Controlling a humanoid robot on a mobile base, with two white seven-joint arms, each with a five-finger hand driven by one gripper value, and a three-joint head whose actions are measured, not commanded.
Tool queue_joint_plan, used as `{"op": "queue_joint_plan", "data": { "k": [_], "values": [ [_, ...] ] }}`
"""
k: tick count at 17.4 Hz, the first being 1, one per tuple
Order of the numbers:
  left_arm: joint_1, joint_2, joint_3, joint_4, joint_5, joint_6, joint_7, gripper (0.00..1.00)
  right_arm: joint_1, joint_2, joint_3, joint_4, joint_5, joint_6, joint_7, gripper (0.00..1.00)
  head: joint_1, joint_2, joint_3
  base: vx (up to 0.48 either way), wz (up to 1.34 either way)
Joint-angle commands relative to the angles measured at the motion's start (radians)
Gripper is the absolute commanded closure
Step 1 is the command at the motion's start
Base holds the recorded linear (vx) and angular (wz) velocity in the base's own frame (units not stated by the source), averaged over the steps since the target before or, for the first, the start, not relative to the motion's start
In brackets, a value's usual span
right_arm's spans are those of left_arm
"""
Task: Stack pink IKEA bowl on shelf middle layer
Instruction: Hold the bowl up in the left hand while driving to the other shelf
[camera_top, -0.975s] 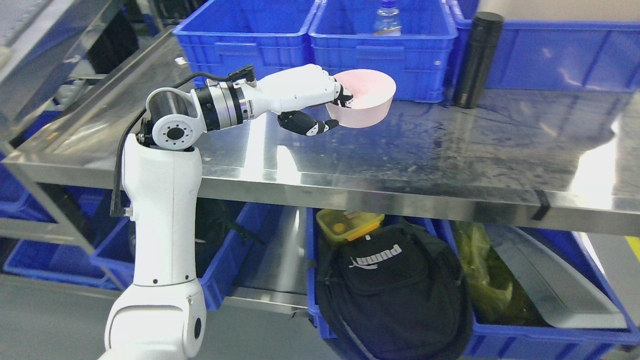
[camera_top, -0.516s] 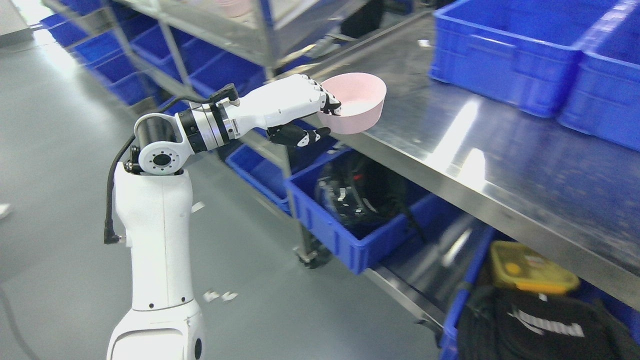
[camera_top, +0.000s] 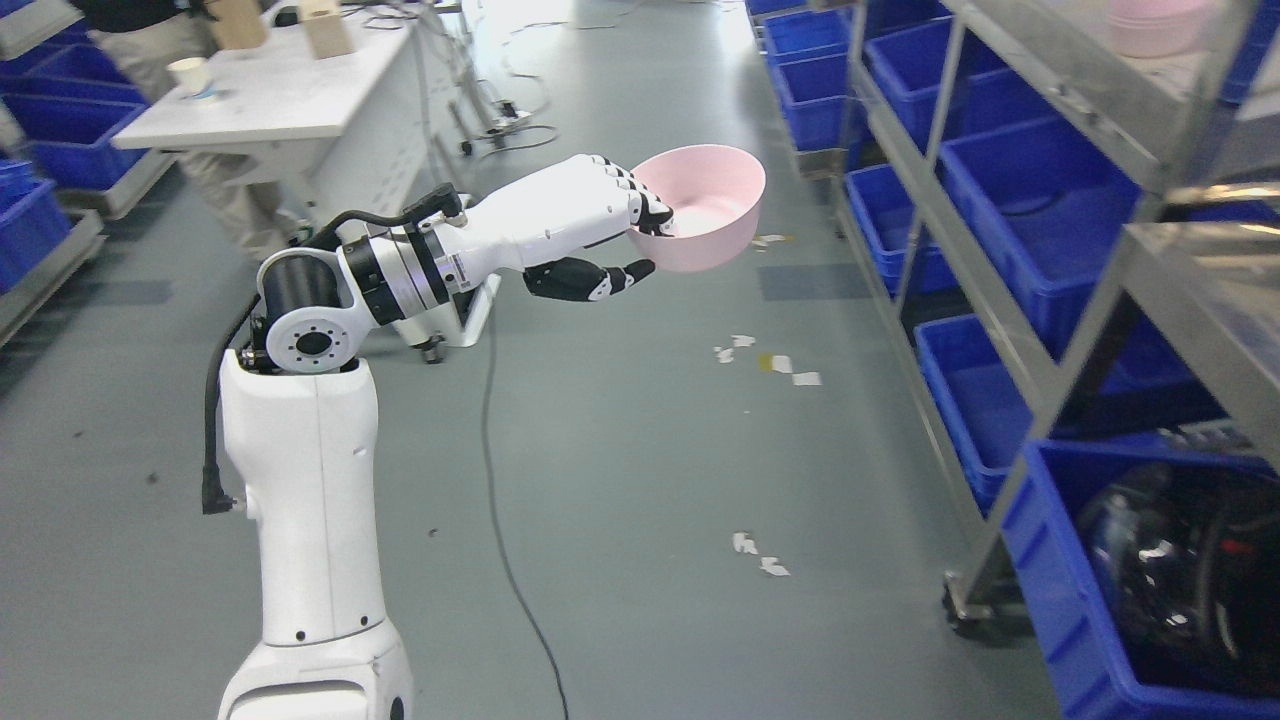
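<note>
Bowl: the pink bowl (camera_top: 702, 205) hangs in the air over the open floor (camera_top: 620, 450), well to the left of the shelf (camera_top: 1050, 370), touching nothing but the hand.

Hand: the left hand (camera_top: 600, 220) is clamped on the bowl's near rim, fingers (camera_top: 648, 208) hooked over the edge and into the inside, thumb (camera_top: 600, 280) stretched out below the wall. Pinching the rim this way leaves the underside free, which I judge suits setting it down into another bowl.

Tilt: the bowl sits nearly level, mouth up and tipped slightly toward me, so it can go down without being turned.

Arm: the left arm (camera_top: 310, 480) rises from the bottom edge and bends at the elbow, holding the bowl out ahead of the body and clear of the shelf posts.

Right hand: not to be seen.

Shelf: steel frame on the right, blue bins (camera_top: 1010, 210) on its lower levels. On an upper level, right of the bowl in hand, stands another pink bowl (camera_top: 1160, 25); that looks to be the one to stack on, though I cannot tell which level counts as the middle.

Elsewhere: a white surface (camera_top: 290, 100) with a paper cup (camera_top: 188, 75) stands far to the left of the shelf, a person (camera_top: 150, 40) behind it; cables (camera_top: 490, 420) trail across the floor.

Progress: the bowl is carried, not yet placed.
</note>
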Motion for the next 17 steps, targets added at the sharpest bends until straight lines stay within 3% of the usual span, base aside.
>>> {"op": "queue_joint_plan", "data": {
  "k": [1,8,17],
  "values": [
    [0.005,0.015,0.014,-0.055,0.002,0.000,0.005,0.99,0.022,-0.017,0.000,-0.017,0.000,0.001,-0.002,0.00,0.0000,0.000,0.000,0.110,1.05],
    [0.005,0.015,0.012,-0.058,0.001,0.000,0.010,0.99,0.022,-0.017,0.000,-0.017,0.000,0.001,-0.002,0.00,0.0000,0.000,0.000,0.148,0.50],
    [0.006,0.015,0.014,-0.066,0.002,0.000,0.019,0.99,0.022,-0.017,0.000,-0.017,0.000,0.001,-0.002,0.00,0.0000,0.000,0.000,0.344,-0.17]
  ]
}}
